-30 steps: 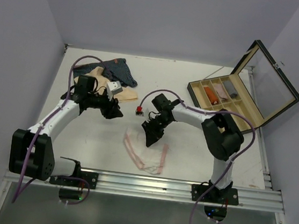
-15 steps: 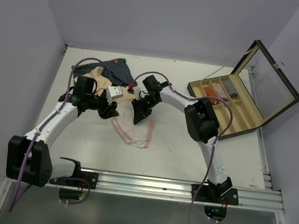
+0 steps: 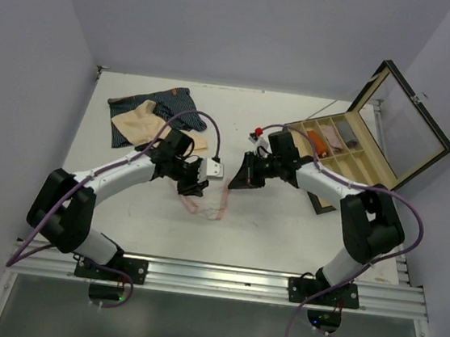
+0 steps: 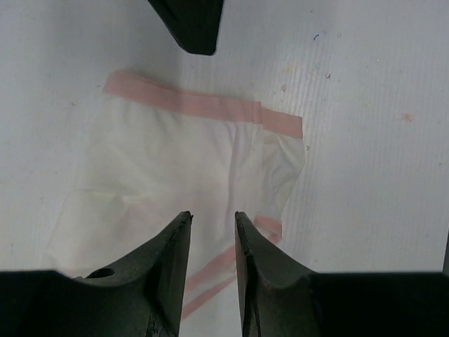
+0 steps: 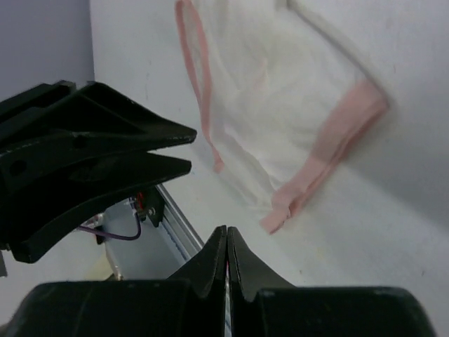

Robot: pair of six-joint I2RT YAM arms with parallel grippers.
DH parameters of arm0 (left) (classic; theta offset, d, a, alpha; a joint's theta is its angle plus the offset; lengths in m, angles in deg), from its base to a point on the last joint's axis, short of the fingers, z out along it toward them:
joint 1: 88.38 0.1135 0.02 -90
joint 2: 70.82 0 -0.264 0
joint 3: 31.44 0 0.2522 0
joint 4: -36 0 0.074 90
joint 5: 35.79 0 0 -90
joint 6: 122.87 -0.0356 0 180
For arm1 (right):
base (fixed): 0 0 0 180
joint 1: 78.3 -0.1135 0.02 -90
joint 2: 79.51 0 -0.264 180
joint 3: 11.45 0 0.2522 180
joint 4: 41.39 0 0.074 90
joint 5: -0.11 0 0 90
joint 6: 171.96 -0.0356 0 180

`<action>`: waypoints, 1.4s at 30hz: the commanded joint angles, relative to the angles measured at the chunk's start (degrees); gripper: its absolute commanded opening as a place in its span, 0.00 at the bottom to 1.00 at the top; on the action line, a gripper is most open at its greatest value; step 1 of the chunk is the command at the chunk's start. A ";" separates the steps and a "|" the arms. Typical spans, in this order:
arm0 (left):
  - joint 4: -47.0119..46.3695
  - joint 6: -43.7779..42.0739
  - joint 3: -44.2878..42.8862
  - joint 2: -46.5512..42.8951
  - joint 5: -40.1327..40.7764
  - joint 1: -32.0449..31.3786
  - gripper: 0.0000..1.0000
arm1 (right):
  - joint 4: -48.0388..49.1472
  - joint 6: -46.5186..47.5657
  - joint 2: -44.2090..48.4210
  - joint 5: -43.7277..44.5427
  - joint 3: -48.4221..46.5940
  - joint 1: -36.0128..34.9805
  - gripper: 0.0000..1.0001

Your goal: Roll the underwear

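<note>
Both arms have swung round since a second ago. The left end effector (image 4: 212,217) has come in over the pink-and-white underwear (image 4: 182,161), and the right end effector (image 5: 226,235) has backed off toward the wooden box (image 3: 349,150). The left one's fingers stand a narrow gap apart just above the cloth — nothing pinched that I can see. The right one's are pressed together, empty. That pair lies spread mid-surface (image 3: 283,232) — the beige underwear (image 3: 142,122) overlaps the navy underwear (image 3: 180,101) at the far left.
</note>
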State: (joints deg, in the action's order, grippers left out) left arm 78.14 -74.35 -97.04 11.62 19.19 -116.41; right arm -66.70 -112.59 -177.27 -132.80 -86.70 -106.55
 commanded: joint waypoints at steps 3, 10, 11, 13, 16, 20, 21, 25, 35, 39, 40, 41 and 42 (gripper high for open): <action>0.71 -4.67 -5.56 6.50 0.13 -5.36 0.34 | 8.12 -15.51 6.00 8.90 10.16 -0.84 0.02; -1.75 -3.09 -6.00 11.25 1.62 -8.35 0.33 | 8.39 -17.09 5.21 9.25 11.57 -0.49 0.00; -1.75 -3.09 -5.91 11.52 1.63 -8.70 0.33 | 8.21 -17.35 5.03 9.08 11.57 -0.06 0.00; -2.10 -3.09 -4.95 11.87 1.98 -8.88 0.34 | 8.12 -17.79 4.51 9.08 11.40 0.47 0.00; -2.37 -3.79 -3.98 12.22 2.68 -9.32 0.35 | 7.77 -18.06 4.06 8.90 11.57 0.91 0.00; -3.42 -3.44 -3.62 13.10 3.65 -9.76 0.31 | 8.74 -18.76 3.98 8.55 12.19 1.00 0.00; -3.86 -3.18 -3.63 13.36 3.91 -9.76 0.26 | 8.74 -18.85 3.89 8.55 12.27 0.92 0.00; -4.21 -2.65 -4.24 15.21 4.88 -9.85 0.21 | 8.91 -19.20 3.45 7.76 12.54 0.92 0.00; -0.35 -2.30 -7.40 14.95 4.18 -9.67 0.01 | 9.35 -19.82 1.60 3.72 11.92 1.97 0.00; 2.29 -0.19 -11.44 13.72 2.95 -9.15 0.00 | 8.30 -21.13 2.66 2.93 12.28 2.06 0.00; 3.60 0.42 -13.27 13.89 2.51 -8.54 0.00 | 8.13 -22.27 2.48 2.75 12.45 2.06 0.00; 4.13 0.69 -13.99 14.07 2.25 -8.36 0.00 | 8.21 -22.97 2.31 2.23 12.54 2.06 0.00; 4.49 0.87 -14.69 14.16 2.07 -8.01 0.00 | 8.21 -23.76 1.96 2.05 12.71 2.06 0.00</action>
State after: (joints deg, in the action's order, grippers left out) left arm 80.61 -75.35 -107.66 27.53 23.49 -125.48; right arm -59.34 -133.16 -175.78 -128.32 -74.46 -104.73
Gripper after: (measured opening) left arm 0.007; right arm 0.010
